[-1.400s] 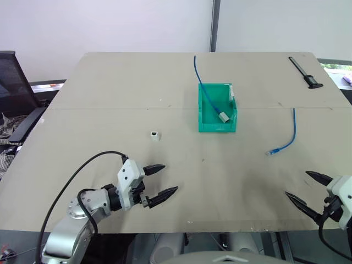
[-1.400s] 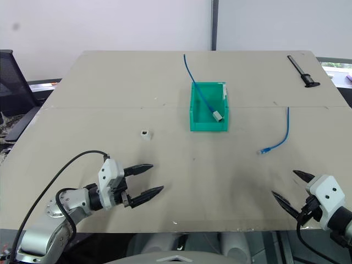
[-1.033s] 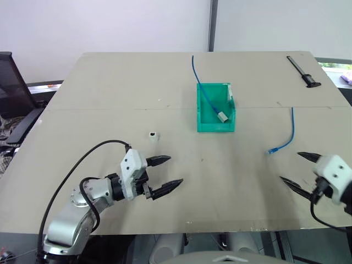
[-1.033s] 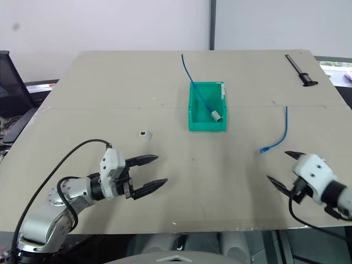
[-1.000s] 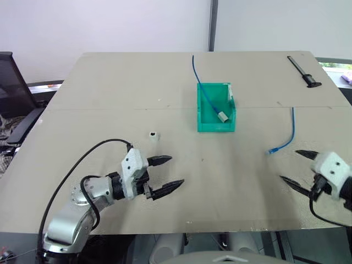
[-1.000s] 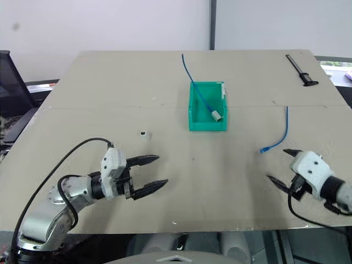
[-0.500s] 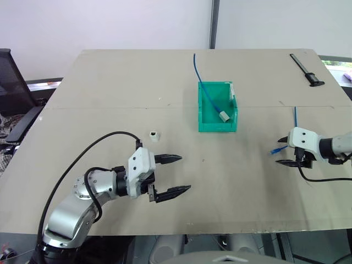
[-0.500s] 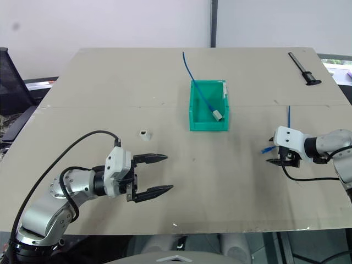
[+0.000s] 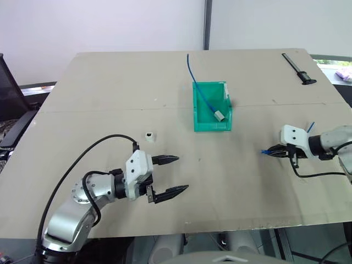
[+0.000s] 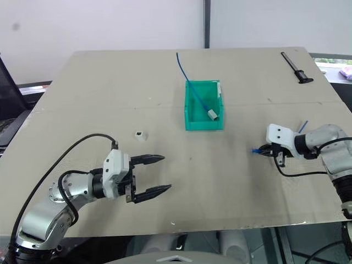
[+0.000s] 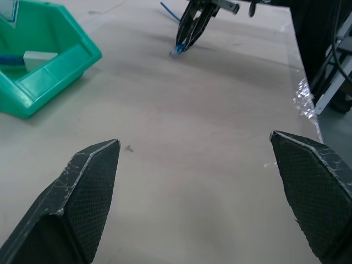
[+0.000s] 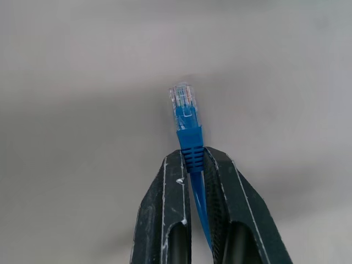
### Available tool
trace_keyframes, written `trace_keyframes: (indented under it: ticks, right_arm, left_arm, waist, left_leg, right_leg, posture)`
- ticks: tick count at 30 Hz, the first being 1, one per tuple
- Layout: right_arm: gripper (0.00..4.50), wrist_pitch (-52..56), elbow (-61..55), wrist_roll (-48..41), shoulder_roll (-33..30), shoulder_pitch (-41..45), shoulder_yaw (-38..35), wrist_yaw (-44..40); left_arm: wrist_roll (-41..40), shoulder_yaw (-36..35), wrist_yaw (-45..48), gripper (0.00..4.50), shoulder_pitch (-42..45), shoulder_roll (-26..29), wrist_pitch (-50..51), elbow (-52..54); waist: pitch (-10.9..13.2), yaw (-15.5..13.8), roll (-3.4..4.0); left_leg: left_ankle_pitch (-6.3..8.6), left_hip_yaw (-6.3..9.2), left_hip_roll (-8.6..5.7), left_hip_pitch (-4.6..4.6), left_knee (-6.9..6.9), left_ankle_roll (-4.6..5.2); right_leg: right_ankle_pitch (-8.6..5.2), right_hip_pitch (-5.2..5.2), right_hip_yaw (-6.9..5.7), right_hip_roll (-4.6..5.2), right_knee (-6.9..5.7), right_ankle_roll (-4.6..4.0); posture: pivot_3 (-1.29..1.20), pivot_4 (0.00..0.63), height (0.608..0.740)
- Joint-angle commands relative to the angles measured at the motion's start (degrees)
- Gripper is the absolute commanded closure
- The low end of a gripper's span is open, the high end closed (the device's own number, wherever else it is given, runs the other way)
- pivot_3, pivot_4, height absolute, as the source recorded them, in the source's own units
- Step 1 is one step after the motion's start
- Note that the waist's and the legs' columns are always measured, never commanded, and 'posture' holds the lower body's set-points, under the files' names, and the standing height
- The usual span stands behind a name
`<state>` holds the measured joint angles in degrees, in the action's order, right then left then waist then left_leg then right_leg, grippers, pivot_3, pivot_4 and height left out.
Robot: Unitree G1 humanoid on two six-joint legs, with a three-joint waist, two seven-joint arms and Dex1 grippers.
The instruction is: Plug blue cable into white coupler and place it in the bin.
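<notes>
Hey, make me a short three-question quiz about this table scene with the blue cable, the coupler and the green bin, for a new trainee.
1. True or false: the right gripper is shut on the blue cable just behind its clear plug.
2. What lies inside the bin? A) the white coupler B) the end of a longer blue cable with a pale coupler C) nothing
3. Fill in: the white coupler sits on the table, nearer the ___ gripper.

Key: 1 true; 2 B; 3 left.
</notes>
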<state>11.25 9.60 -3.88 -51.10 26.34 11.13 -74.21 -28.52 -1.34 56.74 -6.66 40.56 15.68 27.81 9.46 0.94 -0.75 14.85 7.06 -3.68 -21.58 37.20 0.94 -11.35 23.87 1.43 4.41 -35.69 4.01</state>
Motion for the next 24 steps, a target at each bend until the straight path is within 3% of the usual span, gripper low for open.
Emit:
trace_keyframes:
  ticks: [1, 5, 10, 11, 12, 15, 17, 19, 24]
  right_arm:
    - [4.41, 10.5, -12.3, 0.4, 3.6, 2.1, 3.8, 2.0]
    - [4.41, 20.6, -20.2, 3.4, 12.1, 6.7, 11.7, 5.7]
    - [4.41, 18.0, -15.7, 8.2, 17.4, 10.4, 18.9, 8.1]
    - [3.77, 17.4, -14.3, 8.2, 17.7, 10.4, 19.4, 7.7]
    - [3.53, 16.2, -13.4, 8.1, 17.5, 10.1, 19.6, 7.1]
    - [2.10, 13.2, -12.6, 7.8, 16.0, 8.5, 17.9, 7.1]
    - [1.01, 11.0, -16.2, 4.0, 15.7, 5.4, 11.9, 8.8]
    - [0.20, 9.1, -19.3, 1.4, 15.9, 2.7, 7.3, 10.7]
    - [0.09, 11.2, -37.1, -12.2, 16.6, -13.1, -9.4, 14.6]
  left_arm:
    - [2.0, -2.3, -2.0, 0.00, -0.9, -1.5, -3.6, -2.9]
    - [3.4, -3.6, 0.0, 0.00, -1.9, -0.6, -7.0, -7.6]
    - [6.8, -2.7, 1.4, 0.00, -0.7, 0.0, -10.9, -12.5]
    - [7.1, -2.1, 1.8, 0.00, -0.5, 0.2, -10.6, -12.9]
    - [8.6, -1.6, 1.3, 0.00, -0.4, 0.6, -10.6, -13.0]
    - [10.6, 0.0, 0.5, 0.00, 1.4, 0.9, -8.5, -13.5]
    - [9.6, 2.2, 1.8, 0.00, 4.3, 0.9, -5.1, -13.4]
    - [9.7, 3.7, 2.5, 0.00, 6.3, 0.8, -3.7, -13.3]
    - [10.2, 8.8, 2.9, 0.00, 15.9, -2.0, 1.4, -14.9]
  waist:
    - [0.0, -0.1, 0.01]
    - [0.0, -0.3, 0.02]
    - [0.0, -1.2, 0.01]
    - [0.0, -1.3, 0.00]
    - [0.0, -1.3, 0.01]
    - [0.0, -1.5, 0.00]
    - [0.0, -1.7, 0.00]
    - [0.0, -1.7, -0.01]
    - [0.0, -1.9, 0.06]
  left_leg:
    - [0.00, 0.02, 0.00, -0.03, -0.01, 0.00]
    - [0.00, 0.10, 0.02, -0.10, -0.01, -0.01]
    - [0.00, 0.20, -0.14, -0.22, 0.07, -0.02]
    - [0.00, 0.21, -0.14, -0.23, 0.07, -0.02]
    - [0.00, 0.21, -0.14, -0.22, 0.07, -0.03]
    - [-0.01, 0.22, -0.13, -0.18, 0.02, -0.04]
    - [-0.01, 0.23, -0.12, -0.19, 0.00, -0.04]
    - [-0.01, 0.24, -0.15, -0.26, 0.03, -0.04]
    - [-0.01, 0.53, -0.15, -0.33, 0.04, -0.04]
  right_leg:
    - [0.00, 0.02, -0.01, 0.00, 0.00, 0.00]
    - [0.01, 0.12, -0.04, -0.04, 0.00, -0.01]
    - [0.02, 0.16, -0.18, 0.11, 0.02, 0.00]
    - [0.02, 0.17, -0.19, 0.11, 0.02, 0.00]
    - [0.02, 0.16, -0.21, 0.10, 0.02, 0.00]
    - [0.02, 0.13, -0.24, 0.09, 0.02, -0.01]
    - [0.02, 0.13, -0.28, 0.07, 0.02, -0.01]
    - [0.02, 0.11, -0.44, 0.09, 0.02, -0.01]
    - [0.03, 0.13, -0.48, 0.08, 0.00, -0.01]
  posture:
    - [0.00, 0.150, 0.740]
    - [0.00, 0.150, 0.740]
    - [0.00, 0.150, 0.740]
    - [0.00, 0.150, 0.740]
    - [0.00, 0.150, 0.740]
    - [0.00, 0.150, 0.740]
    - [0.00, 0.150, 0.740]
    - [0.00, 0.150, 0.740]
    - [0.00, 0.150, 0.740]
